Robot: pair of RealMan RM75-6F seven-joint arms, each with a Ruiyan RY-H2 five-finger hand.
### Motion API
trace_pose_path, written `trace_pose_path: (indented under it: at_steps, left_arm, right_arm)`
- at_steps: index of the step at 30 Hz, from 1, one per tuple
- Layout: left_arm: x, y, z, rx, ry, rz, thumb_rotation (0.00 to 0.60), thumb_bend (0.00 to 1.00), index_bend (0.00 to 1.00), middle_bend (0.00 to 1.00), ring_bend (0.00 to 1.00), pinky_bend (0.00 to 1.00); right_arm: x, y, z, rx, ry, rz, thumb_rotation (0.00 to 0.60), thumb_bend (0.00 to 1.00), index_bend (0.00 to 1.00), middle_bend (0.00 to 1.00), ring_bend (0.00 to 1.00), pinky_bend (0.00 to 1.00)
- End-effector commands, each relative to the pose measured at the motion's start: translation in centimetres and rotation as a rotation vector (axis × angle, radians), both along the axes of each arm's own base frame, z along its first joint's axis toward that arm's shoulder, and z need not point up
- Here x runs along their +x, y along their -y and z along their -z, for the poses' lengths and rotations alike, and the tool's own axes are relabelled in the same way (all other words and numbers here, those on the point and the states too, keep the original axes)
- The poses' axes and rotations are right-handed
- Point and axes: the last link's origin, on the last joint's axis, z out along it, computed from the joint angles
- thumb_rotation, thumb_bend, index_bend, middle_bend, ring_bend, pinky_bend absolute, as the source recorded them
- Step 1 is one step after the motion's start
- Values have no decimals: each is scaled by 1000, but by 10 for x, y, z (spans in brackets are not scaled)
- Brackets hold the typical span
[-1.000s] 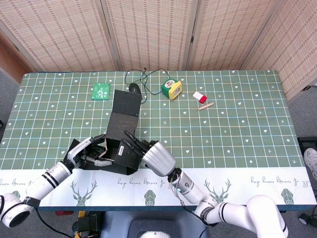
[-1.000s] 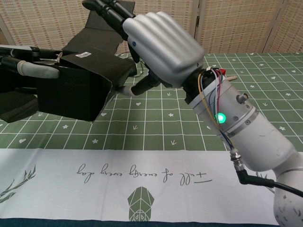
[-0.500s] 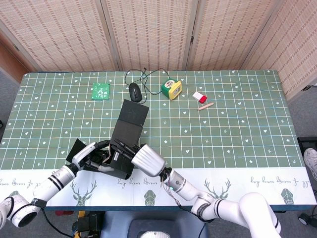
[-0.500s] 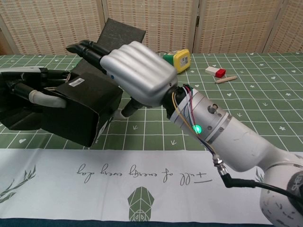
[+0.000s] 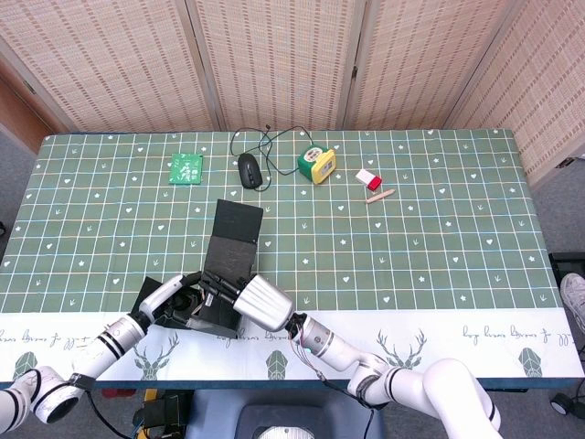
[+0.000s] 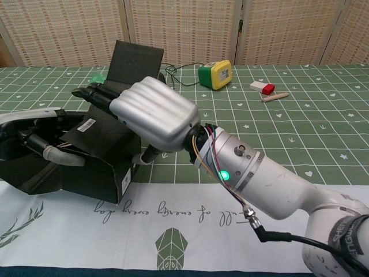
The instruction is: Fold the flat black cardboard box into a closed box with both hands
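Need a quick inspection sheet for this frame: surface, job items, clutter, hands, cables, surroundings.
Surface: table with green patterned cloth, white band at the near edge.
Job's things: black cardboard box partly folded near the front edge, lid flap up.
Clutter: green packet, green-yellow block, red-white piece, small stick.
Hands: left hand holds the box's left side; right hand rests on its top.
Cables: mouse with cord at the far edge.
Surroundings: woven folding screens behind.
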Motion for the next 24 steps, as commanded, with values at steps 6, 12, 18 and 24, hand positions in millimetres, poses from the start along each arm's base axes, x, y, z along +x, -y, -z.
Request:
trace_pose_path:
  at_steps: [6,12,18,24]
  left_arm:
    - [-3,2,9,-16,-22,24,600,94,234,281,673,981]
    - [-7,5,13,-18,-43,36,600,94,226,272,669,980]
    - [-10,8,15,-12,-55,59,600,94,199,251,661,979]
    - [-13,11,16,-6,-70,78,600,94,192,244,660,979]
  right_arm:
    - [1,-2,5,9,-25,-34,600,167,0,116,684,944]
    - [-2,-4,10,17,-50,-50,600,169,0,122,688,944]
    - [-5,-6,8,27,-39,-53,600,169,0,99,687,944]
    - [-11,-10,6,27,-36,-70,600,168,0,38,686,944]
